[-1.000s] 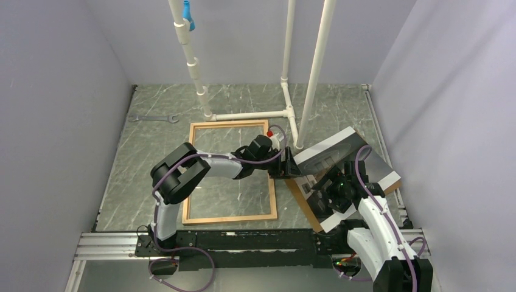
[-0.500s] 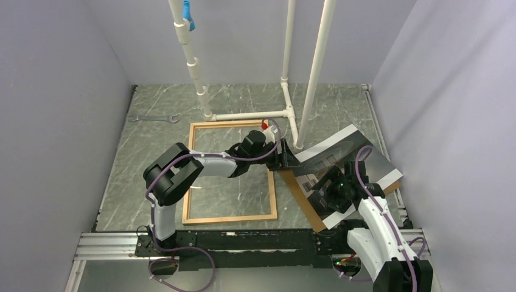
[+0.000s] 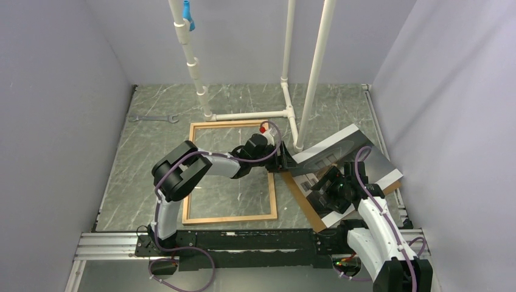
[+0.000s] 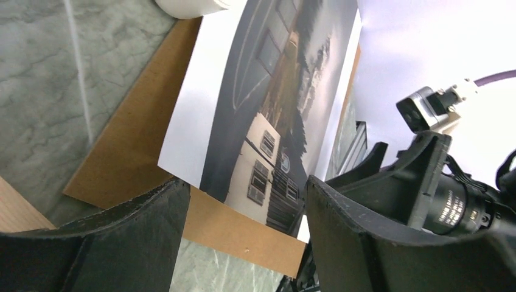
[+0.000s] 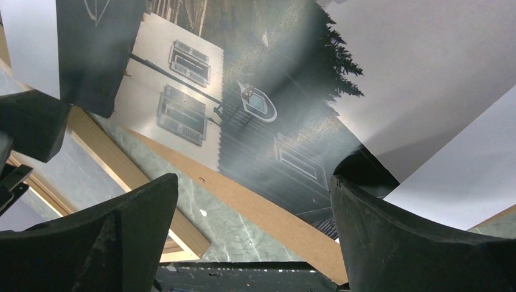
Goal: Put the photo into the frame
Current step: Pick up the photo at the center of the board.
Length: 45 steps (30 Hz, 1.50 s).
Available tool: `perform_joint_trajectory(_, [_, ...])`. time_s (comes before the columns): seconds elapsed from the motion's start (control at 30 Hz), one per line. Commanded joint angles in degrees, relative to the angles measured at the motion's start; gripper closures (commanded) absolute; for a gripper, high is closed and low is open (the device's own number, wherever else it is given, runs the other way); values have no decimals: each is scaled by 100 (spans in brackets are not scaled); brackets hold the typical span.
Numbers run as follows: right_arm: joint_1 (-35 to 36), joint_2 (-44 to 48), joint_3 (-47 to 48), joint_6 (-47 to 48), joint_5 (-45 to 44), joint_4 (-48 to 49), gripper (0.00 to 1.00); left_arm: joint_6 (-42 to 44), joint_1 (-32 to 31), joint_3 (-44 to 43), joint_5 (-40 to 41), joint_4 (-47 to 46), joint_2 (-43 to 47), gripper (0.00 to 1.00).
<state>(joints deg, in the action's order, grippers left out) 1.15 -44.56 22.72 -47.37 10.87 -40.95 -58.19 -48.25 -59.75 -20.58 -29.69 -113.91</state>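
The photo (image 3: 344, 159), a dark landscape with a white house and white border, lies askew on a brown backing panel (image 3: 302, 196) at the right. The light wooden frame (image 3: 189, 176) lies flat at the centre, with bare table inside it. My left gripper (image 3: 286, 159) reaches across the frame's right strip to the photo's left corner. In the left wrist view it (image 4: 243, 182) is open, with the photo's (image 4: 268, 91) near edge in the gap. My right gripper (image 3: 325, 190) hovers over the photo's near end. It (image 5: 261, 182) is open wide above the photo (image 5: 255, 97) and panel edge (image 5: 274, 213).
A white pipe structure (image 3: 286, 112) stands just behind the frame and the photo, one upright (image 3: 313, 79) close to the photo's left corner. A wrench (image 3: 153, 118) lies at the back left. Grey walls close in both sides, and a rail (image 3: 243, 240) runs along the near edge.
My left gripper has slid a little further toward the photo's corner and its jaws have narrowed slightly. The right arm and the photo have barely moved.
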Motion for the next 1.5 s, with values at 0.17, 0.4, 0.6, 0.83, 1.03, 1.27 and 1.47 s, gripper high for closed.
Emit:
perform_joint_trajectory(0.17, [-14, -12, 91, 21, 108, 79, 4, -74, -50, -340, 395, -481, -352, 31])
perform_joint_trajectory(0.4, [-21, 268, 513, 38, 140, -299, 4, -173, -70, -375, 432, -711, -423, 55])
perform_joint_trajectory(0.6, [-18, 690, 997, -26, 197, -605, 4, -93, -99, -75, 530, -1051, -67, 80])
perform_joint_trajectory(0.83, [-18, 691, 1355, 88, 270, -737, 4, 265, -114, 137, 584, -806, 499, 100])
perform_joint_trajectory(1.03, [-18, 631, 1478, 212, 382, -722, 4, 783, -110, 271, 623, -149, 1178, 100])
perform_joint_trajectory(1.27, [-18, 622, 1806, 369, 786, -546, 4, 1433, 69, 564, 556, 1076, 2540, 100])
perform_joint_trajectory(1.47, [-22, 766, 2043, 431, 1744, 19, 1, 1988, 447, 854, 772, 2713, 3898, 100])
